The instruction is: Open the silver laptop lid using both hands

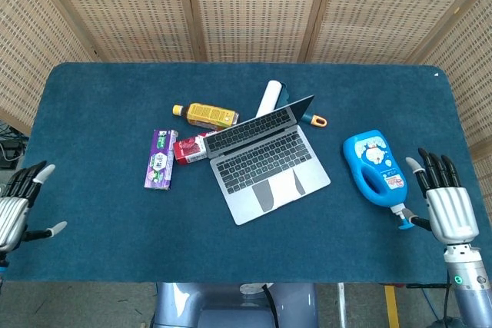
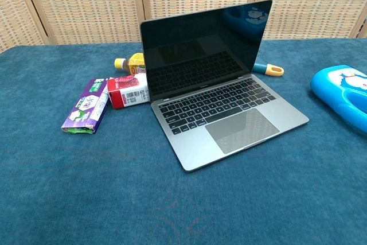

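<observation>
The silver laptop (image 1: pixel 265 160) (image 2: pixel 221 116) stands in the middle of the blue table with its lid raised and the dark screen (image 2: pixel 203 41) upright. My left hand (image 1: pixel 14 211) is at the far left edge of the head view, off the table's front left corner, fingers spread and holding nothing. My right hand (image 1: pixel 446 205) is at the front right edge, just right of the blue bottle, fingers spread and empty. Neither hand touches the laptop. The chest view shows no hand.
A blue detergent bottle (image 1: pixel 374 168) (image 2: pixel 343 94) lies right of the laptop. Left of it lie a purple carton (image 1: pixel 160 160) (image 2: pixel 86 112) and a red box (image 1: pixel 189 147) (image 2: pixel 128 90). Behind are a yellow bottle (image 1: pixel 206 115) (image 2: pixel 129 62), a white roll (image 1: pixel 268 98) and an orange-tipped tool (image 1: pixel 313 120) (image 2: pixel 268 69).
</observation>
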You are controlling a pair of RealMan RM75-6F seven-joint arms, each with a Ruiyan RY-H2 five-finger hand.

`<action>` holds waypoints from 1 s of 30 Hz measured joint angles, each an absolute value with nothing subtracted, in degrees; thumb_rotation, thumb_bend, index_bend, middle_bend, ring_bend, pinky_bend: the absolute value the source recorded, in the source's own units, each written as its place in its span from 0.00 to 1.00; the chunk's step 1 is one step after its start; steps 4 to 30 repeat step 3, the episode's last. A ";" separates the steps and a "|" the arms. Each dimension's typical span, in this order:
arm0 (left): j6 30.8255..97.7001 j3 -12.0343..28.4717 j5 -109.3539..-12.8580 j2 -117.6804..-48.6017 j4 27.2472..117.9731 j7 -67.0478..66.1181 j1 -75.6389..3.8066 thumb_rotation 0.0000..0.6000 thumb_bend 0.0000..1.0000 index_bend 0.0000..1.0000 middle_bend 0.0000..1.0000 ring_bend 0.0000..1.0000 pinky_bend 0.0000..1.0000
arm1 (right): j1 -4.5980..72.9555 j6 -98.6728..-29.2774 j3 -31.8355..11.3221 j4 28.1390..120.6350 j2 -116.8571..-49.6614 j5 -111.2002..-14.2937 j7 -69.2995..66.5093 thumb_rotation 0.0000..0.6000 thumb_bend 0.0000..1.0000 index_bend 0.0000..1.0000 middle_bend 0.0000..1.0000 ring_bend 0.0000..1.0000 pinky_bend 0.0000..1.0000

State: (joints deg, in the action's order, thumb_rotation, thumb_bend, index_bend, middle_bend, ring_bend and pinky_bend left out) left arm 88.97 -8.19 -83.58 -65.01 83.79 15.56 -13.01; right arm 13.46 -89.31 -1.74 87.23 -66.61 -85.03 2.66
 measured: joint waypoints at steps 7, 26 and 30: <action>89.98 -7.70 -82.89 -64.66 83.81 16.23 -10.80 1.00 0.00 0.00 0.00 0.00 0.00 | 12.04 -91.04 -1.41 86.07 -66.71 -86.32 2.10 1.00 0.00 0.13 0.02 0.00 0.00; 89.98 -7.70 -82.89 -64.66 83.81 16.23 -10.80 1.00 0.00 0.00 0.00 0.00 0.00 | 12.04 -91.04 -1.41 86.07 -66.71 -86.32 2.10 1.00 0.00 0.13 0.02 0.00 0.00; 89.98 -7.70 -82.89 -64.66 83.81 16.23 -10.80 1.00 0.00 0.00 0.00 0.00 0.00 | 12.04 -91.04 -1.41 86.07 -66.71 -86.32 2.10 1.00 0.00 0.13 0.02 0.00 0.00</action>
